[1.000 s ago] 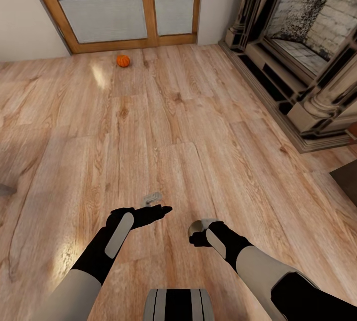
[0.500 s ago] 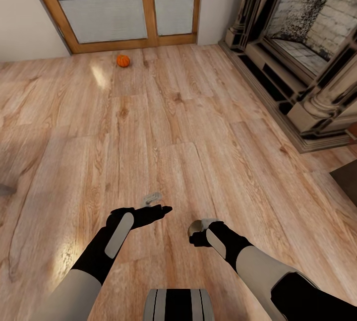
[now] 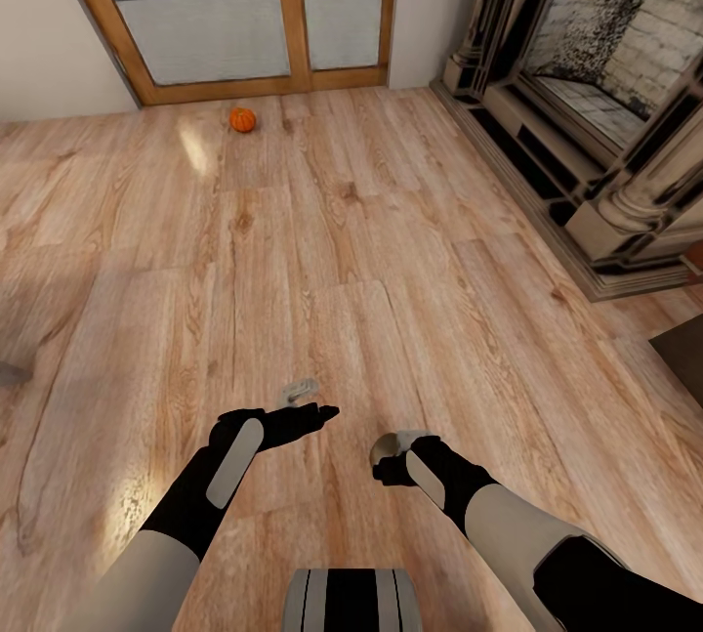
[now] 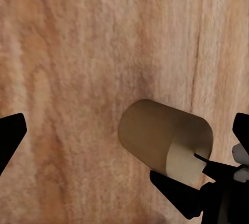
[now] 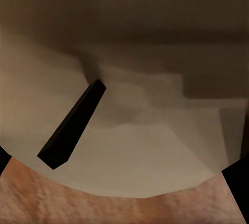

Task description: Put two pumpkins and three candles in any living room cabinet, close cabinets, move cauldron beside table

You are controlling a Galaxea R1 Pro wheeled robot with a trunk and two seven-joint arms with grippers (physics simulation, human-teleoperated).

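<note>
floor [image 3: 391,251]: open planks ahead of both arms, free passage up to the glass door [image 3: 234,7].
pumpkin [image 3: 242,119]: sole object on the far floor, near the door sill, open room all round it.
fireplace [image 3: 605,95]: blocks the right side; its stepped plinth juts onto the floor.
right gripper [image 3: 391,451]: jaws occupied by a candle [image 5: 124,104].
left gripper [image 3: 305,400]: fingers wide apart over bare planks, candle just beside it.

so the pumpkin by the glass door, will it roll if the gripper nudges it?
Probably. The pumpkin looks near-round and sits alone on smooth wood floor, nothing beside it to stop it. Its deep ribs may damp rolling a little. It looks small and rigid, so a squeeze likely won't deform it.
</note>
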